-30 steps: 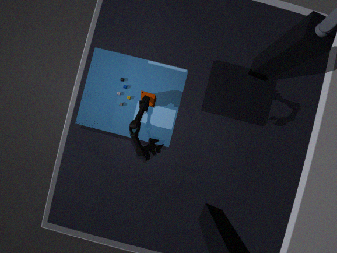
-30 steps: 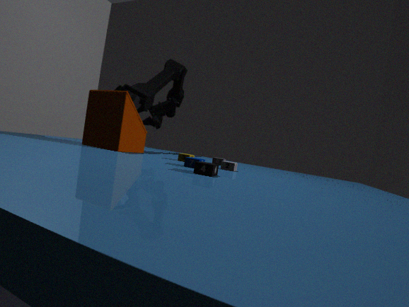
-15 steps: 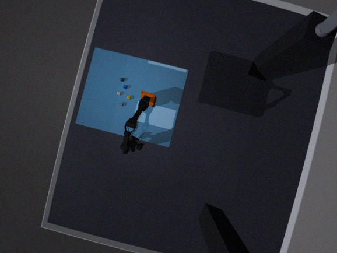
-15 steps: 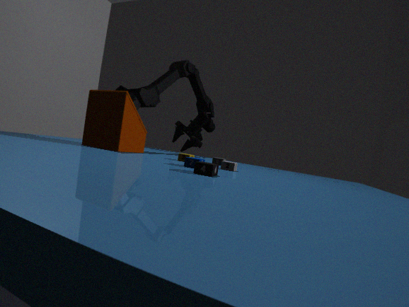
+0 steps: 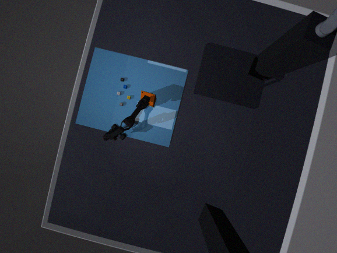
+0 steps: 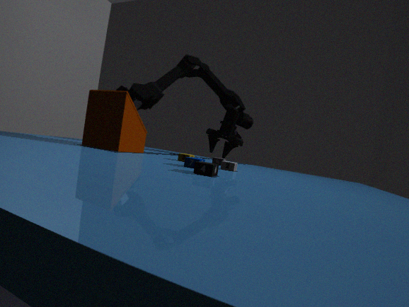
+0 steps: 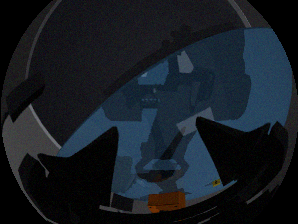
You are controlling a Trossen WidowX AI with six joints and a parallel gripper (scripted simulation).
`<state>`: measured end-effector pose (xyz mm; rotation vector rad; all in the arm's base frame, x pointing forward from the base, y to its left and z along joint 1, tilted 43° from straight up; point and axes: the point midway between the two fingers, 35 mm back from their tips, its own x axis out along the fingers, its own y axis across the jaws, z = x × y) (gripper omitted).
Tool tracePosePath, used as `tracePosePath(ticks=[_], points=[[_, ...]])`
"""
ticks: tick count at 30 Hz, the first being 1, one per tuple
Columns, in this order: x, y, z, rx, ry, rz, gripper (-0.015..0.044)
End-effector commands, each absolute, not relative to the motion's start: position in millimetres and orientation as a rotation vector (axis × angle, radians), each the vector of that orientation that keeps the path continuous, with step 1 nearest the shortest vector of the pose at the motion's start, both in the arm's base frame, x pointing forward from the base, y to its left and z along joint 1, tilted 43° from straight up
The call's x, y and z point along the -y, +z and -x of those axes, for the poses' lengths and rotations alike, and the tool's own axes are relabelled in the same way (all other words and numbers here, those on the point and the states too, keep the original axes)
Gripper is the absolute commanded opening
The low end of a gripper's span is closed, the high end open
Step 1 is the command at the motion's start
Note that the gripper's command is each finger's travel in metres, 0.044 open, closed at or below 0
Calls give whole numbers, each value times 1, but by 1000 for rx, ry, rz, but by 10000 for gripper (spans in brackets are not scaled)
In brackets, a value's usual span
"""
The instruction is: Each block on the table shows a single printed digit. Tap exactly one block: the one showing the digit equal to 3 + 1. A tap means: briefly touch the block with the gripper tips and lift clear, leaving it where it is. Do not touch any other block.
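A black block [image 5: 122, 79] [image 6: 206, 169] shows a light mark that looks like a 4 on one side in the exterior view. Near it are a blue block [image 5: 125, 86] [image 6: 192, 162], a white block [image 5: 118, 93] [image 6: 230, 166], a yellow block [image 5: 129, 97] [image 6: 185, 155] [image 7: 216, 183] and a greyish block [image 5: 121, 104] [image 6: 217, 160]. Their digits are too small or dark to read surely. My gripper [image 6: 218, 154] [image 7: 158, 125] is open and empty, pointing down in the exterior view. In the top view it is by the table's lower edge, away from all blocks.
The blocks stand close together on the blue table [image 5: 102, 64] [image 6: 283, 219]. An orange wedge-shaped base [image 5: 152, 100] [image 6: 106, 120] [image 7: 166, 201] stands beside them, with the black arm rising from it. The yellow block is the closest to this base.
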<state>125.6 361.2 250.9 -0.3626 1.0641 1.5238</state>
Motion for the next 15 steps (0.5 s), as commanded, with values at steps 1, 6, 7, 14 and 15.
tracePosePath(ticks=[1,6,7,14,15], points=[[-339,214,-184,-1135,1402,334,400],[-303,180,-237,-1210,1283,280,400],[-294,173,-247,-1226,1259,266,400],[-221,126,-303,-1329,1103,153,400],[-209,120,-309,-1343,1082,133,400]])
